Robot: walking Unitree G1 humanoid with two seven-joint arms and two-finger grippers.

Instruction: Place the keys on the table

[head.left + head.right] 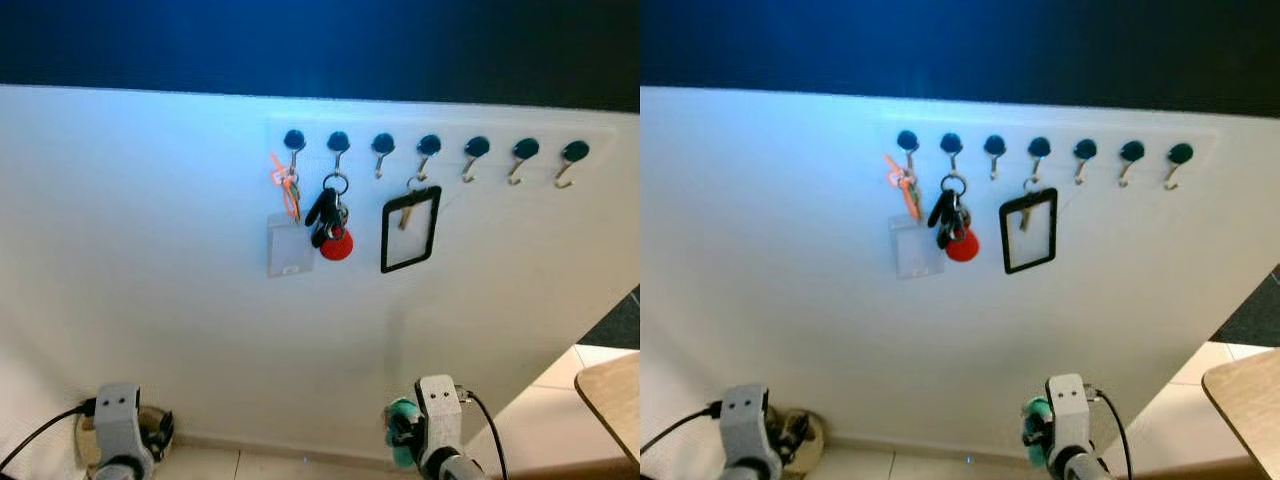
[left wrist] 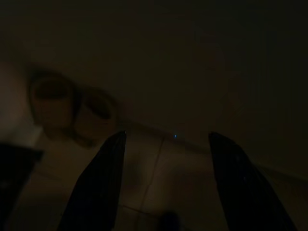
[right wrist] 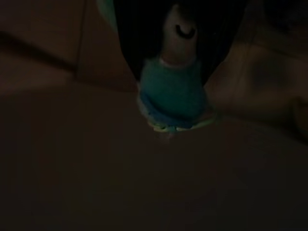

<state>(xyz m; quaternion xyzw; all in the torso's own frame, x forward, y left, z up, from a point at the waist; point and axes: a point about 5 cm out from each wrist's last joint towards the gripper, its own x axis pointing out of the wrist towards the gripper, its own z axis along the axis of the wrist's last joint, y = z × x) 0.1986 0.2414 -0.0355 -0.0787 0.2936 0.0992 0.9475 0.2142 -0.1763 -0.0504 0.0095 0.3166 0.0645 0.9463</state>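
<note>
A bunch of keys [image 1: 331, 222] with black fobs and a round red tag hangs from the second hook of a row on the white wall. Both arms hang low, well below the hooks. My right gripper [image 1: 403, 432] is shut on a teal soft object [image 3: 173, 96], which sits between its dark fingers in the right wrist view. My left gripper [image 2: 166, 134] is open over the floor, its two black fingers spread with nothing between them. A wooden table corner [image 1: 612, 395] shows at the lower right.
An orange key with a clear card sleeve [image 1: 288, 243] hangs on the first hook, and a black-framed badge holder [image 1: 410, 228] on the fourth. Other hooks [image 1: 524, 152] are bare. Round objects [image 2: 67, 103] lie on the tiled floor by the wall.
</note>
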